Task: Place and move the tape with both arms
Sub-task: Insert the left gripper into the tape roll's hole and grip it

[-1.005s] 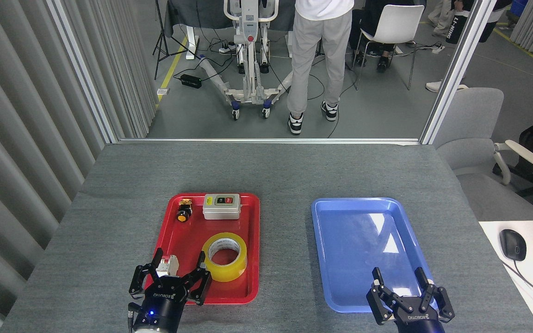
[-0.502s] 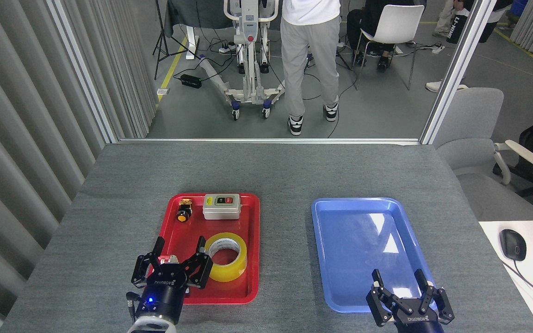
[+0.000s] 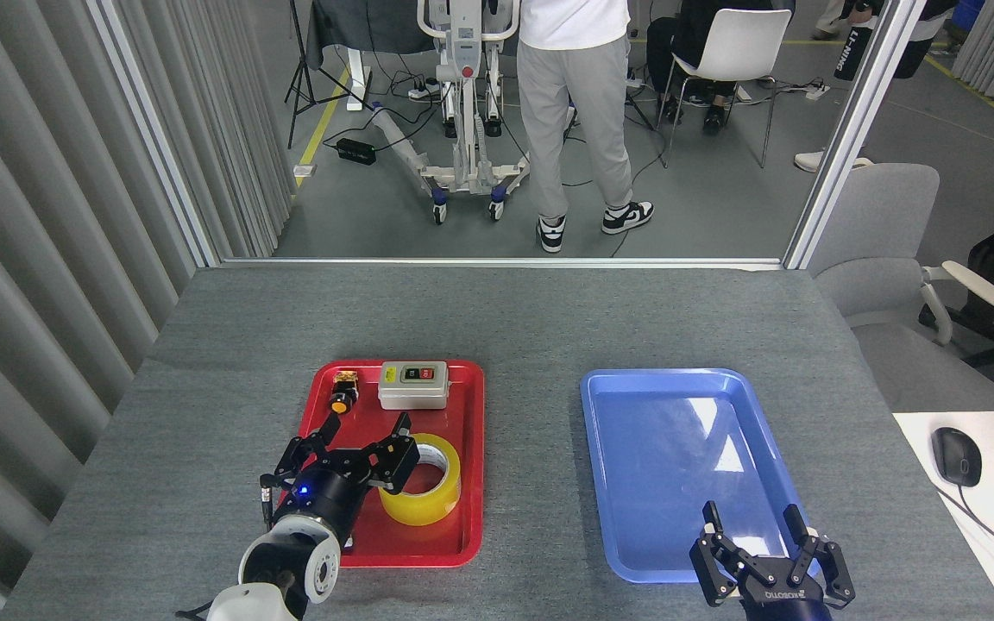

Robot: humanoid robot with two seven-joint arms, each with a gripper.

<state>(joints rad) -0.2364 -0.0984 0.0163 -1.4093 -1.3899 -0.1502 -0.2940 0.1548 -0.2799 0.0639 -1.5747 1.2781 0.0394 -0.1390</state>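
The tape [image 3: 430, 487], a wide yellow roll with a white core, lies flat in the near half of the red tray [image 3: 469, 448]. My left gripper [image 3: 357, 440] hovers open over the tray, just left of the roll, its right finger overlapping the roll's left rim. It holds nothing. My right gripper [image 3: 771, 539] stands open at the bottom edge of the view, over the near rim of the blue tray [image 3: 635, 414], nothing between its fingers.
A grey switch box [image 3: 412, 385] and a small yellow push-button part [image 3: 342, 392] sit at the far end of the red tray. A person stands beyond the table's far edge. A white desk with a mouse [image 3: 956, 455] lies to the right.
My left arm has reached forward and slightly right over the red tray, bringing its open gripper against the tape's left side and covering the small white part. The right gripper barely moved.
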